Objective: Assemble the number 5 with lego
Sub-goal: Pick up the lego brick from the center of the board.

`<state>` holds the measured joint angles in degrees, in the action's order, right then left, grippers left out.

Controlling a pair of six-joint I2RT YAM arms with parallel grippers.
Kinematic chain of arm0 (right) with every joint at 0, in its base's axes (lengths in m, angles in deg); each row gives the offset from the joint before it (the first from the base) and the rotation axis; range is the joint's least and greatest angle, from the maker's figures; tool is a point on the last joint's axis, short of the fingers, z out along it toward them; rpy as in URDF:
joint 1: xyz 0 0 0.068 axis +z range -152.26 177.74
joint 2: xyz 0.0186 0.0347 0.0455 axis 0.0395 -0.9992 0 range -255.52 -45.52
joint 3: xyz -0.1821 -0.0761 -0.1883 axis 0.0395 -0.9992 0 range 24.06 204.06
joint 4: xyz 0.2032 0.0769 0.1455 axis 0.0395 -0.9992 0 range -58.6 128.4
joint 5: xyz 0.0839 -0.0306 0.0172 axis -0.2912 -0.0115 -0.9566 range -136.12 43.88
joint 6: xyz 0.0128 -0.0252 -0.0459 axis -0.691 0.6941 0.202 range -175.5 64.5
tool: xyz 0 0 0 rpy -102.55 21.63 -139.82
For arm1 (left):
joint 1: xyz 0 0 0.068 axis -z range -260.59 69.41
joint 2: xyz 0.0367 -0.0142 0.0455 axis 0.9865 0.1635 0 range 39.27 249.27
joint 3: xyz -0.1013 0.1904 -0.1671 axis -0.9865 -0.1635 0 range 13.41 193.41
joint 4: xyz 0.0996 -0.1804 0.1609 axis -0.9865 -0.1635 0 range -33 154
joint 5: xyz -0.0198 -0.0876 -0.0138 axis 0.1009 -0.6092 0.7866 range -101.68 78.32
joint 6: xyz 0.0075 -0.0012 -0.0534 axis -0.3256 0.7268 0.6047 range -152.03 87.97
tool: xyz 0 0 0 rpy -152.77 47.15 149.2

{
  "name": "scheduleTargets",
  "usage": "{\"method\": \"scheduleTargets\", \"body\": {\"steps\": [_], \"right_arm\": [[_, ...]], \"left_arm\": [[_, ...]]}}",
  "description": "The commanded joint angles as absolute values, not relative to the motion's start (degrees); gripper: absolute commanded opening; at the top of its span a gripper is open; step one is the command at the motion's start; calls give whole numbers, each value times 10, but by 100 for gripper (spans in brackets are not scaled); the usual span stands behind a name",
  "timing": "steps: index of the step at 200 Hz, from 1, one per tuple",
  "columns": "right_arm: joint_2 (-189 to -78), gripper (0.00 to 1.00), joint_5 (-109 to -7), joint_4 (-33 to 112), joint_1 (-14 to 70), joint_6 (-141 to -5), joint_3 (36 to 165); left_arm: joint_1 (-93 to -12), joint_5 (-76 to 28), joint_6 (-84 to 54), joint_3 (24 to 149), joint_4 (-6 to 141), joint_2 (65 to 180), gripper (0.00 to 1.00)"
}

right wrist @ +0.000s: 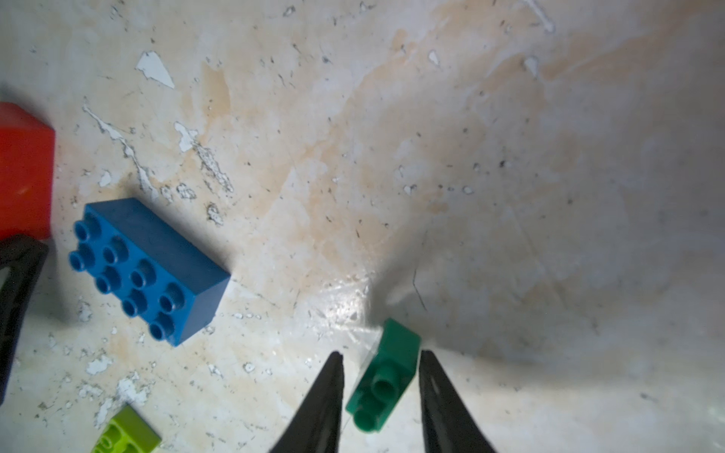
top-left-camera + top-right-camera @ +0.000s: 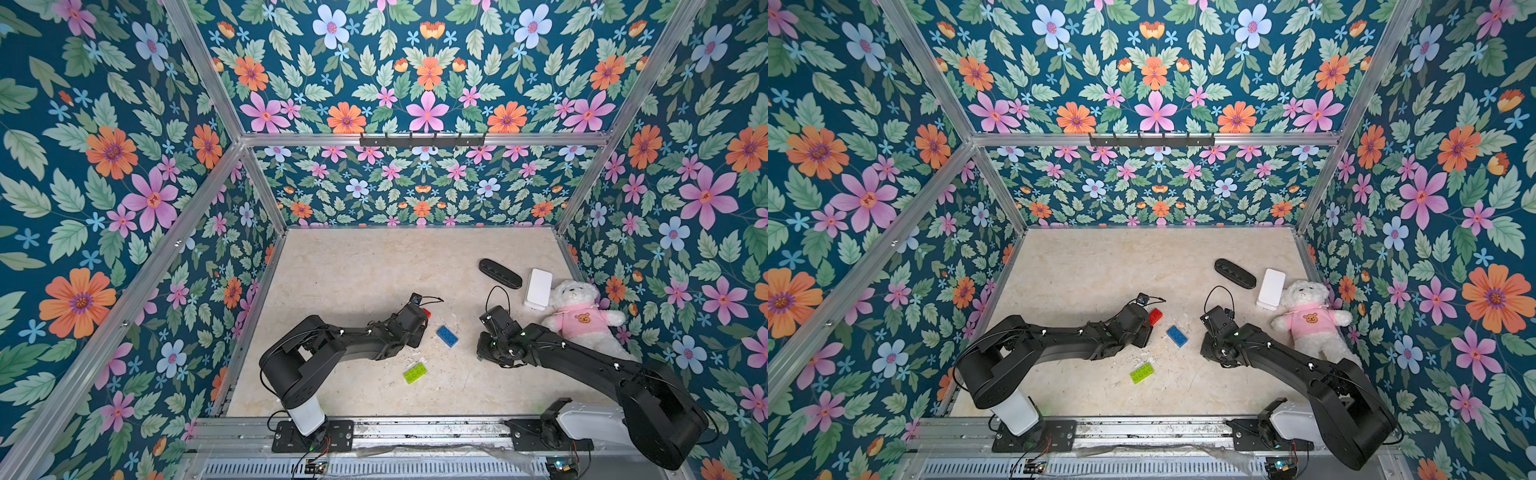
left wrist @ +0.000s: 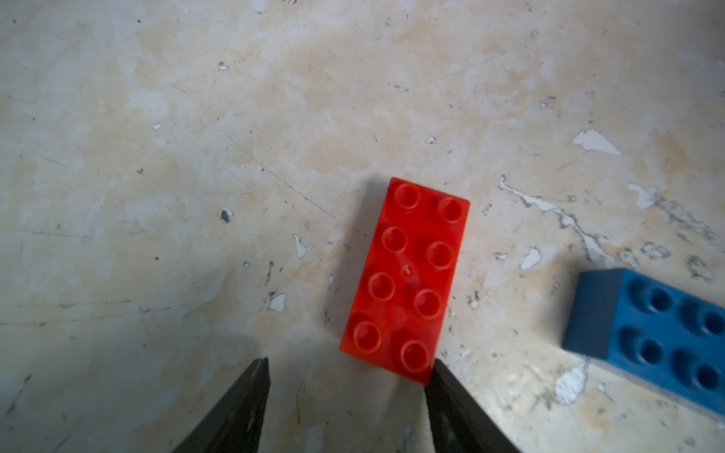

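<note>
We see the left gripper [image 3: 351, 362] low over the table [image 3: 157, 157], jaws spread wide, grasping nothing. The red brick [image 3: 408, 278] lies flat, studs up, just ahead of it, with its near corner right at one fingertip [image 3: 441, 376]; touching or not, we cannot tell. The blue brick [image 3: 651, 333] lies off to one side of the red one, apart from it and also studs up. In the right wrist view the right gripper [image 1: 380, 353] is down at the table with the small dark green brick [image 1: 386, 376] lying slantwise between its jaws. Both fingers sit right up against the brick's sides, but we cannot tell whether they clamp it or only flank it. The brick looks tipped, studs pointing sideways toward the camera. In both top views the red brick peeks out beside the left wrist, the blue brick lies on open table between the two arms, and the lime-green brick [image 2: 415, 372] lies nearer the robot's base, studs up, well apart from the blue. Each brick we see lies on its own, none joined to another. We cannot see the dark green brick in the top views, as the right wrist hides it. Toward the far right of the table we note a black oblong case [image 2: 500, 273], a white box [image 2: 539, 288] beside it, and a white teddy bear in a pink shirt [image 2: 582, 320] by the right wall, partly behind the right arm.
</note>
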<state>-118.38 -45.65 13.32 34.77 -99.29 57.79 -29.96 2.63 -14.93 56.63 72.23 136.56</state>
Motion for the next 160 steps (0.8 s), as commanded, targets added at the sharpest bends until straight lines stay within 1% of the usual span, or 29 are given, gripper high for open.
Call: {"method": "scheduleTargets", "body": {"steps": [1, 23, 56, 97, 122, 143, 160], "right_arm": [[-1182, 36, -443, 112, 349, -995, 581], [-1181, 35, -442, 104, 349, -994, 583], [-1186, 28, -445, 102, 350, -992, 584], [-1189, 24, -455, 102, 354, -990, 584], [-1194, 17, -456, 97, 357, -986, 587], [-1193, 14, -453, 93, 358, -980, 594], [-1189, 13, -453, 89, 358, -971, 604]], "left_arm": [[-304, 34, -147, 563, 737, 1367, 65], [-309, 32, -147, 561, 740, 1365, 65], [-313, 32, -149, 561, 741, 1363, 65], [-322, 28, -151, 560, 745, 1363, 64], [-326, 29, -150, 559, 748, 1362, 64], [-332, 25, -146, 557, 751, 1359, 64], [-338, 17, -143, 553, 754, 1352, 61]]}}
